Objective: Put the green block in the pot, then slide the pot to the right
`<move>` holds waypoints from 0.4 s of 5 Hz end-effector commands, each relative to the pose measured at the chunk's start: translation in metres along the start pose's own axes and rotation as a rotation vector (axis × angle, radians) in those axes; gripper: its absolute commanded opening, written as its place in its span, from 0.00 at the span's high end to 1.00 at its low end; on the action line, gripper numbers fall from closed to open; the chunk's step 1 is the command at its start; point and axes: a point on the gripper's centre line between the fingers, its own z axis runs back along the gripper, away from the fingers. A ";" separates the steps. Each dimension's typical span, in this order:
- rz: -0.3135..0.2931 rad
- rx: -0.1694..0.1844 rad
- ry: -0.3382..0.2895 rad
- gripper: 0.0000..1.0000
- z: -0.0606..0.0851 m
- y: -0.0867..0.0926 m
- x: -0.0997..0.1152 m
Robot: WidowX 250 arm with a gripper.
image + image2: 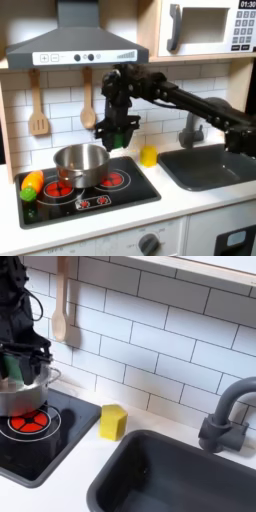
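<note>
Beside pot (82,163), tool (118,140) grips green block (118,138) between its fingers, poised near rim, likely for drop inside. Pot sits on stove (120,190), beside vegetable toy (31,184).

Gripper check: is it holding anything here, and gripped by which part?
The gripper is shut on the green block, clamped along its length, beside the pot.

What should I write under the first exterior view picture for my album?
Gripper holding the green block just beside the pot on the stove.
</note>
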 end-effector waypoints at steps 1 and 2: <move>0.050 0.035 -0.021 1.00 -0.007 0.025 0.022; 0.061 0.047 -0.028 1.00 -0.009 0.033 0.029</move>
